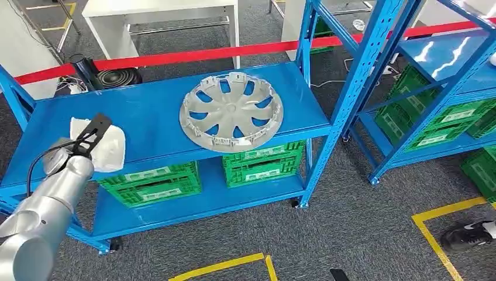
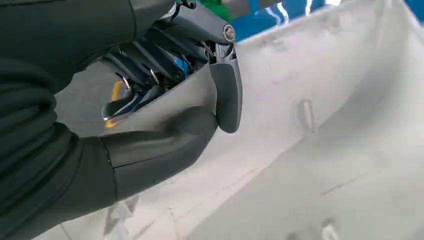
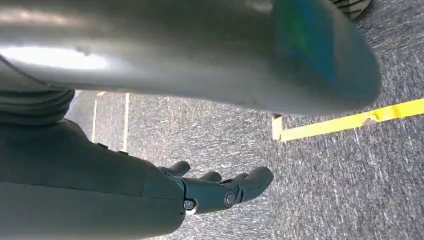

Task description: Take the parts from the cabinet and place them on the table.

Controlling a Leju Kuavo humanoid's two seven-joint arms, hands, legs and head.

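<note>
With the left robot hand (image 2: 165,115) pinching the rim of the white part (image 1: 99,146) at the shelf's (image 1: 158,117) nine o'clock end, firm the pinch, then lift straight up; the right robot hand (image 3: 220,187) hangs spread.

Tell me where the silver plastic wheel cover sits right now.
In the head view, the silver plastic wheel cover lies flat on the blue metal rack's top shelf, towards its right end, directly above a green plastic crate.

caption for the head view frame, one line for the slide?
Left hand on a white part at the blue shelf's left end; silver wheel cover lies to the right, green crates below.
</note>
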